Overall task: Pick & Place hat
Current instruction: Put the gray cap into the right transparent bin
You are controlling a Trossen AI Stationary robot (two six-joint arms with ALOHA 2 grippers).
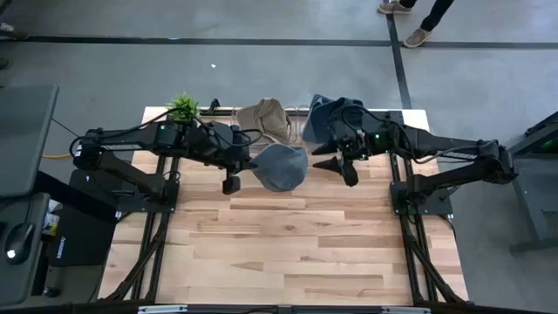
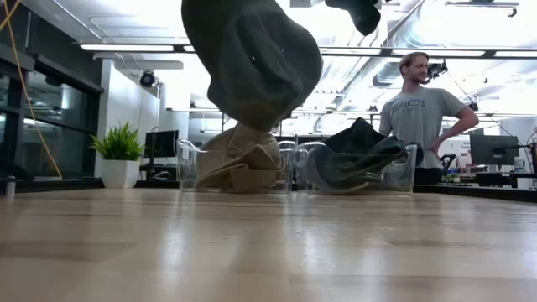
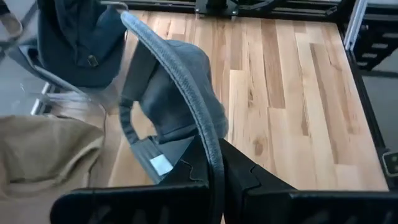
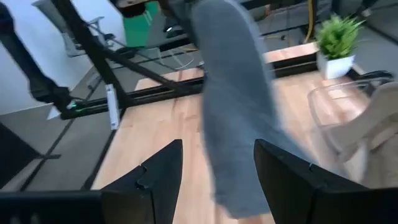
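Grey cap (image 1: pixel 281 166) hangs in the air above the wooden table (image 1: pixel 288 253), near the back middle of it, held by its brim. In the low view the cap (image 2: pixel 254 60) is well clear of the tabletop. The left gripper (image 1: pixel 250 162) is clenched on the cap's brim; the left wrist view shows the brim edge (image 3: pixel 186 93) running down between the two dark fingers (image 3: pixel 249 180), with the crown and a white inner label facing the camera.

The right gripper (image 1: pixel 336 166) is just beside the cap on its other side, jaws released and spread, holding nothing. In the right wrist view the grey cap (image 4: pixel 233 93) hangs ahead of the gap between the fingers (image 4: pixel 158 171), not touching them.

Behind the cap, along the back edge of the table, stand two clear bins: one holds a tan cap (image 1: pixel 266 119), the other a dark blue cap (image 1: pixel 330 113). A small potted plant (image 1: pixel 183 107) stands at the back left corner, beside the tan cap's bin.

A person (image 2: pixel 419 109) stands in the room beyond the table, visible in the low view; feet (image 1: pixel 410 22) show at the top of the high view.
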